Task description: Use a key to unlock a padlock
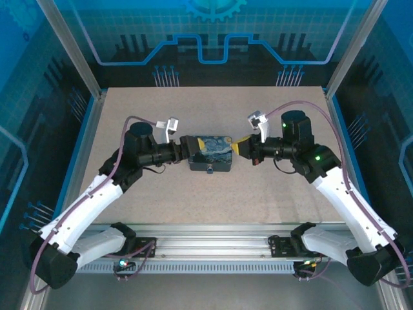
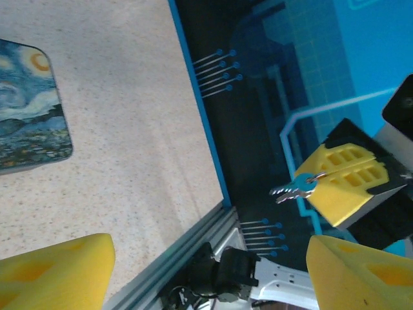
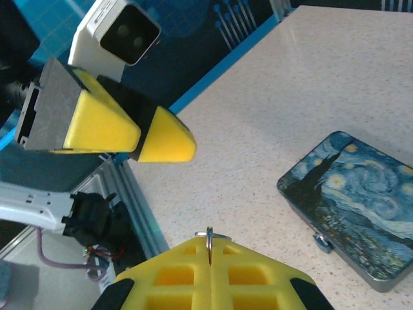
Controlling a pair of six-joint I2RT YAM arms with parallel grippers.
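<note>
You get no readable text, numbers or brand marks in any view. The box [image 1: 210,154] lid carries only a painted swirling night sky, no lettering. The back wall [image 1: 213,39] shows a gear outline and circuit-trace graphics, no words. The wrist camera housing [image 3: 119,32] has no legible label.

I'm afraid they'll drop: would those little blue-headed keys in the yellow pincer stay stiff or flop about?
Probably flop: the small blue-headed metal keys sit on a thin wire ring nipped in the shut right pincer, so they can likely swing. They look tiny beside its yellow pads, so probably light. Smooth metal might slip.
</note>
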